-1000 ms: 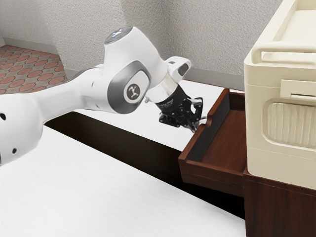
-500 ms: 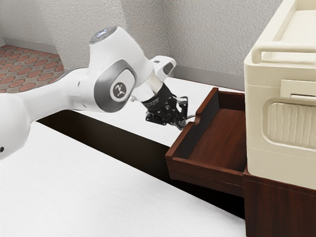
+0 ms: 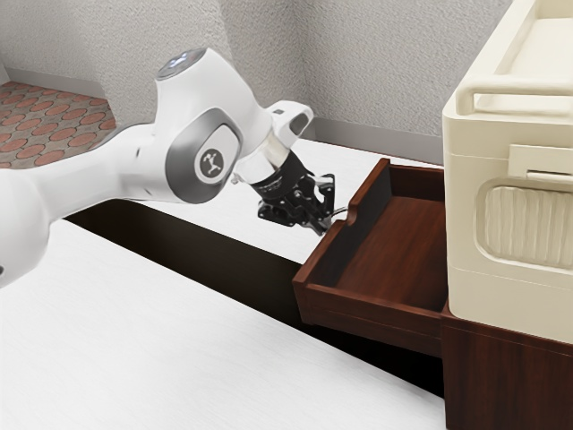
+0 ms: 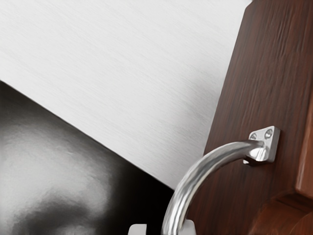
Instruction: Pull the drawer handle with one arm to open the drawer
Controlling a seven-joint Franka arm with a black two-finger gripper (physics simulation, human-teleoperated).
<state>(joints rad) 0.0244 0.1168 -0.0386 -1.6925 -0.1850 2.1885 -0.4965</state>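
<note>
Pale textured walls (image 3: 385,63) are seen across the upper part of the exterior view, with the white surface (image 3: 170,349) spread below and crossed by a dark strip (image 3: 206,255). At lower right, the wooden cabinet (image 3: 510,385) is topped by a cream box (image 3: 461,215), and from it the drawer (image 3: 372,324) is drawn well out toward the centre of the frame. The end effector (image 3: 325,229) is placed near the middle of the exterior view, just outside the drawer front, tilted down toward it. Its grip is narrow, with the curved metal handle (image 4: 195,174) apparently held between the tips; at the lower middle of the wrist view, the bar is flanked by them. The coming move is judged to turn on the line between cabinet and grip: the handle is fixed to the outer face of the front, so any further pull should be directed toward the exterior view's left, straight away from the cabinet. The opening appears largely achieved. If the pull were angled across that line, the smooth, round bar could be slipped or the drawer made to bind.
</note>
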